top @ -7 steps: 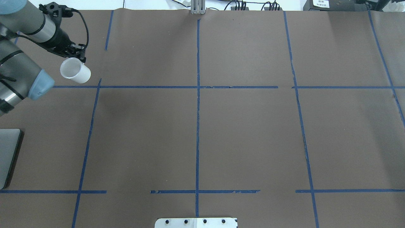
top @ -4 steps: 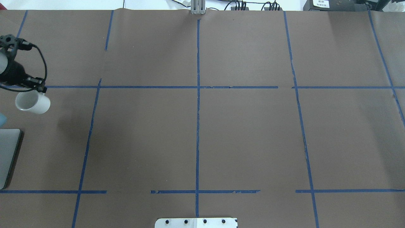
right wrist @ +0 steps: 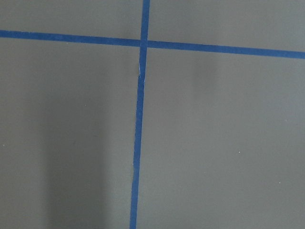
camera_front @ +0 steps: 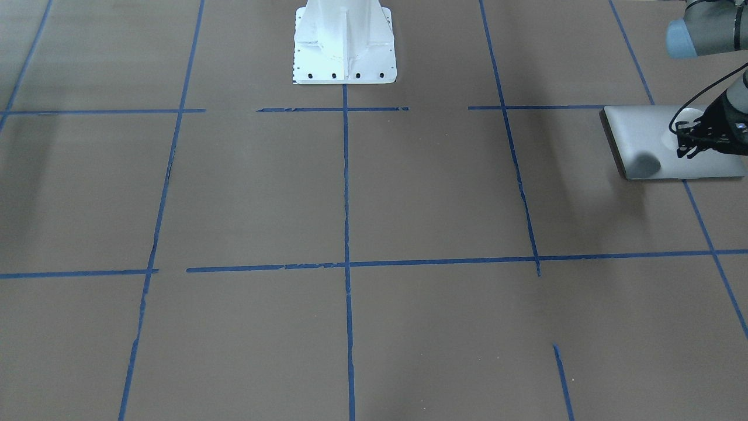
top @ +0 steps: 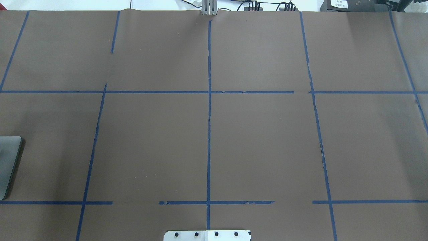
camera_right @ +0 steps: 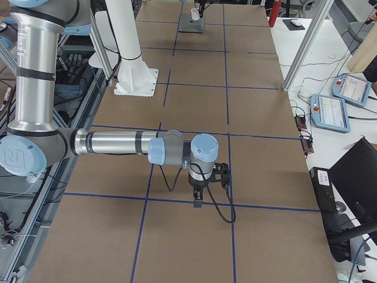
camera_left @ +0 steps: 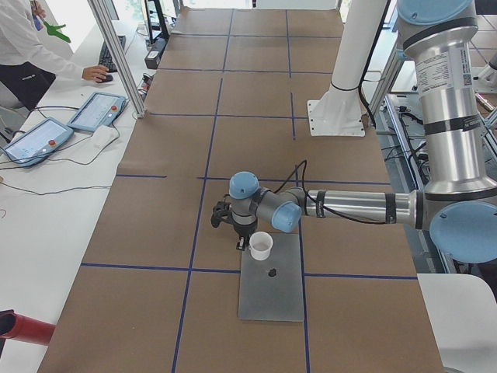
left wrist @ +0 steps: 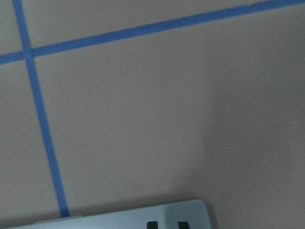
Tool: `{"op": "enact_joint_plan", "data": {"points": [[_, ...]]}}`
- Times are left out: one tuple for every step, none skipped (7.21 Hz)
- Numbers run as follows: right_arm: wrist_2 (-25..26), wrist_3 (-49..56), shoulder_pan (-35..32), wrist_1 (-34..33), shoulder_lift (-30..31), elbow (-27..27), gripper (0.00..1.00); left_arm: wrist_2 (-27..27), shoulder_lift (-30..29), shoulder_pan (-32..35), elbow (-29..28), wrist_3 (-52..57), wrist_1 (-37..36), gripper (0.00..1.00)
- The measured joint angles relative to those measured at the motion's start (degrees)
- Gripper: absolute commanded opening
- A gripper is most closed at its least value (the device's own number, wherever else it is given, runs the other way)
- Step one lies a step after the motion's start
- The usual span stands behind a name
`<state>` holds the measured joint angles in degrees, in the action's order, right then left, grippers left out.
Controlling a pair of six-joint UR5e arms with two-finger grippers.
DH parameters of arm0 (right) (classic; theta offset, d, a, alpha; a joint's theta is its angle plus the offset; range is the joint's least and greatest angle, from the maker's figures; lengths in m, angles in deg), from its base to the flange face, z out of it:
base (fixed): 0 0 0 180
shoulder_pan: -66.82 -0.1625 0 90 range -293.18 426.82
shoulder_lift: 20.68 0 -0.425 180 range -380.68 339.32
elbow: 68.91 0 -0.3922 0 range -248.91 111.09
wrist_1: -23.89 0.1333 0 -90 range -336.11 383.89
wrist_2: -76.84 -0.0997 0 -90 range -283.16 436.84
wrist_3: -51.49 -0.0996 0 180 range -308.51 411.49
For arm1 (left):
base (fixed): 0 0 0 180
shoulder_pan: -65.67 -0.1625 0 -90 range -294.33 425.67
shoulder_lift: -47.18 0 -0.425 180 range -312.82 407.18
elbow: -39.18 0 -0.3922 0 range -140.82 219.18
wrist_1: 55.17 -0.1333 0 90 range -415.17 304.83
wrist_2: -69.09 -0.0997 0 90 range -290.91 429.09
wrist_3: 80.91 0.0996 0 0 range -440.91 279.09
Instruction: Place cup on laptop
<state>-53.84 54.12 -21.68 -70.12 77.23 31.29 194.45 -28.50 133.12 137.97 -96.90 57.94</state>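
- Fingers of the left gripper (camera_left: 244, 242) are closed on the rim of the cup (camera_left: 261, 247). The cup hangs upright just beside them, on the side away from the wrist.
- The cup is white with its mouth up. From the left end of the tabletop (top: 260, 140) it shows over the far part of the laptop (camera_left: 272, 295), near the edge closest to the gripper.
- I cannot tell whether the cup's base touches the lid or rides just above it.
- The laptop is closed and flat, silver-grey, with a small black logo (camera_left: 272, 273) at mid-lid. The cup sits between the logo and the fingers.
- In the front-facing view the black wrist hides most of the cup, and only a white arc of rim shows. A soft round shadow lies on the laptop's lid, toward its corner.
- In the overhead view only one edge strip of the laptop shows, at the left border. Neither arm nor the cup is in this shot.
- The left wrist view shows a rounded laptop corner at the bottom edge, with bare tabletop and blue tape lines (left wrist: 40, 133) above it.
- The right gripper (camera_right: 198, 200) points down over a tape crossing, well apart from the laptop. I cannot tell whether its fingers are open or closed.
- The right wrist view shows only tabletop and crossed tape.
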Motion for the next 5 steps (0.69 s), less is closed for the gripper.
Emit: {"op": "enact_joint_plan", "data": {"points": [[0.0, 0.0, 0.0, 0.0, 0.0, 0.0, 1.0, -0.1, 0.8, 1.0, -1.3, 1.6, 0.0, 0.0], [0.0, 0.0, 0.0, 0.0, 0.0, 0.0, 1.0, 0.0, 0.7, 1.3, -3.1, 2.1, 0.2, 0.0], [0.0, 0.0, 0.0, 0.0, 0.0, 0.0, 1.0, 0.2, 0.6, 1.3, -4.5, 2.3, 0.7, 0.0], [0.0, 0.0, 0.0, 0.0, 0.0, 0.0, 1.0, 0.3, 0.4, 1.3, -5.3, 2.4, 1.2, 0.0], [0.0, 0.0, 0.0, 0.0, 0.0, 0.0, 1.0, 0.4, 0.2, 1.2, -5.8, 2.4, 1.4, 0.0]]}}
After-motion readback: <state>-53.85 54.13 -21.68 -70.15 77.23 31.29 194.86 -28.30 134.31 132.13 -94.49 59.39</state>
